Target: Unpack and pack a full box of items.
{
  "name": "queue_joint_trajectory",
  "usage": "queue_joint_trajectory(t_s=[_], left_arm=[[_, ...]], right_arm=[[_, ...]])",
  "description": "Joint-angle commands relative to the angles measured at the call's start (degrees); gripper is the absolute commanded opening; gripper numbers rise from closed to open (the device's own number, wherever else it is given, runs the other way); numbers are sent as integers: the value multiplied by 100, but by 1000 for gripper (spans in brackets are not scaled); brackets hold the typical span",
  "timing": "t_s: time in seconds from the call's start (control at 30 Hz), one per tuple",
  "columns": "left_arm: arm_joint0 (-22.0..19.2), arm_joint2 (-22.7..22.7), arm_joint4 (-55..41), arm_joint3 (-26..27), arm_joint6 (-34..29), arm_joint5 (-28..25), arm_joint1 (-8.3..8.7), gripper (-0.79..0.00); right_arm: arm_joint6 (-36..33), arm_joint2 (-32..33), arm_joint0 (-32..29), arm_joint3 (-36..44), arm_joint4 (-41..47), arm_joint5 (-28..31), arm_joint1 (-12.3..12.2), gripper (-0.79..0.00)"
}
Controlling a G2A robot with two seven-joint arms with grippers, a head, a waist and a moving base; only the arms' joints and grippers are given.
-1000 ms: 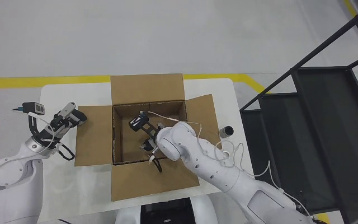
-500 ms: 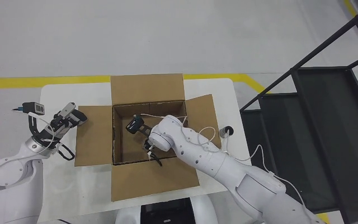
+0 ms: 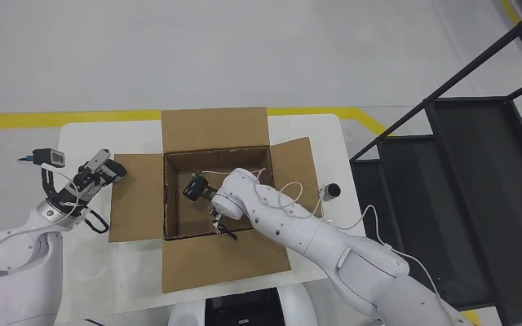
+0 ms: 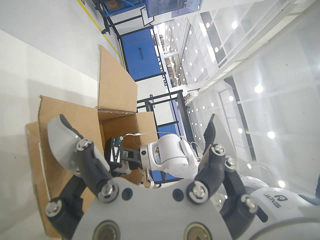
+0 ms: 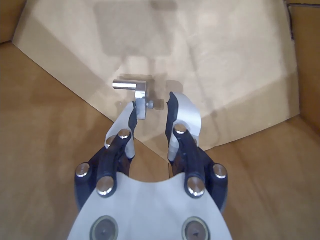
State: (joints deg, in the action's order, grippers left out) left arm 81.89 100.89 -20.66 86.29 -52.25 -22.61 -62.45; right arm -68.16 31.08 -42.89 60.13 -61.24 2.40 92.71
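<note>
**Desk:** Which step are you on?

**Me:** Unpacking, I'd say. My right claw (image 5: pixel 152 106) is down inside the cardboard box (image 3: pixel 216 122), which sits open in the middle of the top view with all four flaps folded out.

**Desk:** What is it after?

**Me:** A small metal bracket (image 5: pixel 140 98) with a short rod and a bolt, lying on the cardboard inside the box. The claw is partly open and straddles it. One finger (image 5: pixel 122 121) touches the bracket's plate, and the other stands just apart, beyond the bolt head. Nothing is gripped yet.

**Desk:** So what comes next?

**Me:** I judge it calls for closing squarely on the plate, then lifting straight up, clear of the walls. The piece is small and looks slick, so a skewed pinch could flip it out.

**Desk:** How is the arm posed?

**Me:** In the top view it comes in from the lower right and crosses the box's edge. The wrist is tipped down into the left half of the opening.

**Desk:** And the other arm?

**Me:** My left claw (image 3: pixel 107 163) hangs over the desk (image 3: pixel 90 134) at the left of the frame, just beside the left flap, with its fingers spread wide and empty. A dark cylinder (image 3: pixel 331 191) sits on the desk to the right of the box.
</note>
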Motion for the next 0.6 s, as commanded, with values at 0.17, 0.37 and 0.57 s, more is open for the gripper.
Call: queue_joint_trajectory(t_s=[0.17,0.37,0.57], left_arm=[[0,0,0,0,0,0,0,0],[0,0,0,0,0,0,0,0],[0,0,0,0,0,0,0,0]], right_arm=[[55,5,53,-216,61,58,80,-714],[112,40,63,-321,153,191,126,-785],[140,329,81,-106,293,168,81,-785]])
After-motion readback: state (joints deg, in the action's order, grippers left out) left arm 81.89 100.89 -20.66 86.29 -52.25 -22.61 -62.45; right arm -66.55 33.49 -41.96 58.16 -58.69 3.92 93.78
